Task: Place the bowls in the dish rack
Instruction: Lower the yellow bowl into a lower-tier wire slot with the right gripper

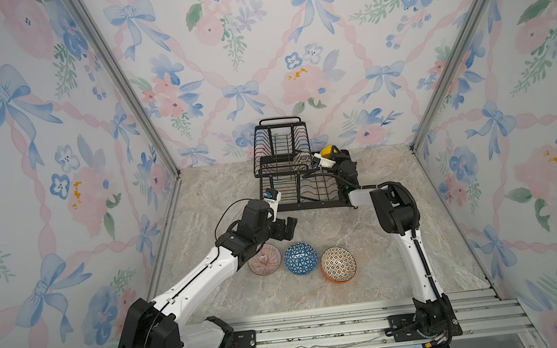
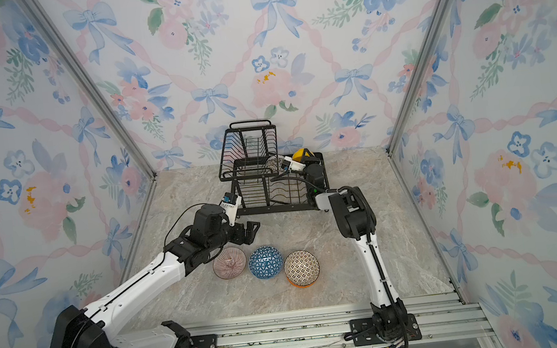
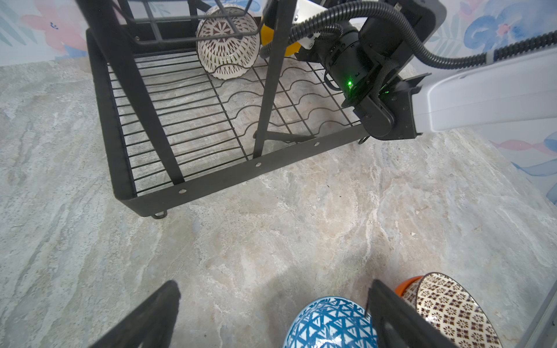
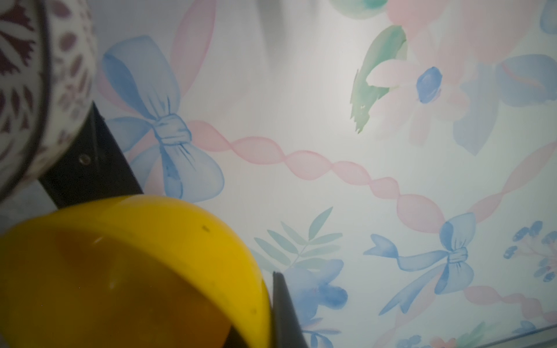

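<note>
I record right gripper point(image 1: 335, 154) clamped on plain yellow bowl point(image 1: 326, 150) at far right corner of black wire dish rack point(image 1: 308, 206), white dark-patterned bowl point(image 1: 301, 160) tilted just beside inside rack, left gripper point(image 1: 288, 226) spread wide before rack, near pinkish ribbed bowl point(image 1: 264, 261).

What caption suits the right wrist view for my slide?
Right hand grips the yellow bowl, a patterned white bowl beside it.

- marble-look tabletop point(image 1: 318, 297), lower centre.
- black wire dish rack point(image 1: 308, 206), centre frame.
- Row below it: pink ribbed bowl point(image 1: 264, 259), blue triangle bowl point(image 1: 300, 258), orange bowl point(image 1: 336, 280).
</note>
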Controlling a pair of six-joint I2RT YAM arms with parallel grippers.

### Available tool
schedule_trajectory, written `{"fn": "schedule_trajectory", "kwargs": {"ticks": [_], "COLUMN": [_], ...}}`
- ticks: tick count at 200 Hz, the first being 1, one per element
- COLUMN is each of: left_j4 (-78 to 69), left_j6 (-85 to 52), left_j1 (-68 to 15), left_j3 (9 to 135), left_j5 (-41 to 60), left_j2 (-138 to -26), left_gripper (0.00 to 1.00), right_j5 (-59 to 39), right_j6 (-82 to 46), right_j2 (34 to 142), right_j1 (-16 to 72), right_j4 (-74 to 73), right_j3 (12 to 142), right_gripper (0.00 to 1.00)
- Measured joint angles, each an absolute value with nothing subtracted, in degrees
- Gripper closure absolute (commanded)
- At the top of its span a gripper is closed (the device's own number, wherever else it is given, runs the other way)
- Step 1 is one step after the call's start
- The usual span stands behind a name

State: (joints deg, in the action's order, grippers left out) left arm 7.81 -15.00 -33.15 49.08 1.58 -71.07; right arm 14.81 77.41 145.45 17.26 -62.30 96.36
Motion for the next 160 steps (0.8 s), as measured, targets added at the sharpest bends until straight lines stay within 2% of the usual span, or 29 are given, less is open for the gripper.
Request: {"fn": "schedule_trajectory", "kwargs": {"ticks": [53,129,160], "left_j4": [7.81,7.81,7.81], "left_j6": [-14.98,-14.96,-14.74], "left_j1": [-33.15,-33.01,-32.93], "left_j3": [49.06,49.06,49.06], "left_j5": [1.58,1.61,1.61], "left_j2": [-71.07,-71.07,-71.07], "left_gripper": [0.02,0.02,0.02], "right_j5": [14.79,14.79,15.14], "right_j6": [77.36,77.36,77.38], "right_j2": [145.45,145.4,145.45], "right_j1": [17.17,16.93,16.86], "right_j4": [-61.45,-61.01,-58.19], "right_j3": [96.66,96.75,96.66], "right_gripper": [1.0,0.89,0.88]}}
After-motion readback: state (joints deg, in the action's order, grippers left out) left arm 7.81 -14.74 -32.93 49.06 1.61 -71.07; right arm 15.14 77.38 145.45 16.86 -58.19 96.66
